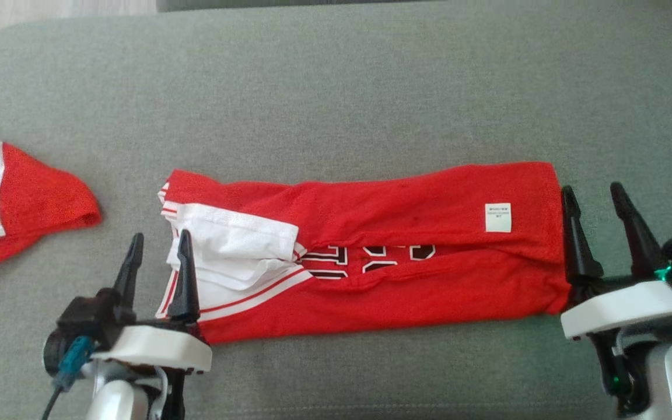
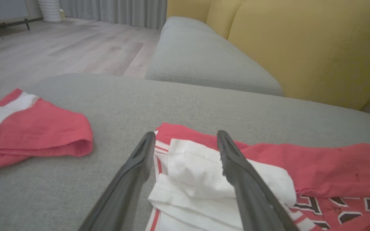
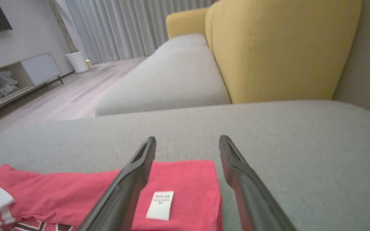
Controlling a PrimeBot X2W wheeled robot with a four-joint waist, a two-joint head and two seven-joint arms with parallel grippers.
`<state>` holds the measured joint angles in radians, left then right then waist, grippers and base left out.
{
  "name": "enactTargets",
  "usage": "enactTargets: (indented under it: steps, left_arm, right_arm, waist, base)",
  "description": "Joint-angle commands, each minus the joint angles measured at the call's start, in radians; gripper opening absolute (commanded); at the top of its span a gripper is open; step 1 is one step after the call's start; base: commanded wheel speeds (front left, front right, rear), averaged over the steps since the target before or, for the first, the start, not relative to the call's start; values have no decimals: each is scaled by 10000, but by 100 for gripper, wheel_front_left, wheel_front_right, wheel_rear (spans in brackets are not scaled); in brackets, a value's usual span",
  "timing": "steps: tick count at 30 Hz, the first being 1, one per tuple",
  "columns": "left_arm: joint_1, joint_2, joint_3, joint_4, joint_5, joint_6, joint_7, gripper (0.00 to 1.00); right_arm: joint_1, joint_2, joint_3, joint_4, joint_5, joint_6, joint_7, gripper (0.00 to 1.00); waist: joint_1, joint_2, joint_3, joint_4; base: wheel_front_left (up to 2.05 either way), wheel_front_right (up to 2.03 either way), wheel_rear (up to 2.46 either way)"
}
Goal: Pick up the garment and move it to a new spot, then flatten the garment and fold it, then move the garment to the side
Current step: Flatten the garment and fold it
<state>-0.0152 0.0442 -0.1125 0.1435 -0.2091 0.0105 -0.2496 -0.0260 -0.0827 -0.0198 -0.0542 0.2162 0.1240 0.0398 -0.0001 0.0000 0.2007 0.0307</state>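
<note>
Grey sofa cushion [image 1: 336, 87]: garment [image 1: 371, 256] lies mid-cushion as a long red strip, near and far edges folded in over the lettering. Looks like mid-fold. The next move probably calls for an end-to-end fold, one end carried over the other (regrasp both corners first). Left gripper [image 1: 161, 235] is spread wide and empty, straddling the white-trimmed left edge. Right gripper [image 1: 591, 188] is equally wide and empty, right at the right end. White label [image 1: 497, 217] sits near that end.

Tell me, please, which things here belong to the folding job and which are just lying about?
Job in hand:
red jersey, folded into a strip
left gripper, open
right gripper, open

Lying about:
second red-and-white garment
yellow backrest
white pot on the floor
</note>
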Motion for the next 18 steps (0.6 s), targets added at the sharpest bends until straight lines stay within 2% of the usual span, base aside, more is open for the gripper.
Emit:
enactTargets:
  steps: [1, 10, 18]
  left_arm:
    - [-64, 101, 414, -515, 60, 58, -122, 100]
    - [542, 312, 368, -1708, 441, 423, 163, 100]
    - [1122, 390, 332, -2019, 462, 631, 672, 100]
  right_arm:
    - [-52, -39, 292, -513, -179, 67, -139, 100]
    - [501, 70, 694, -1220, -788, 67, -35, 100]
    - [1215, 166, 849, -1377, -790, 67, 86, 100]
  waist:
    - [1, 0, -160, -15]
    - [1, 0, -764, -112]
    - [1, 0, -1221, -180]
  base:
    - [0, 0, 0]
    - [0, 0, 0]
    - [0, 0, 0]
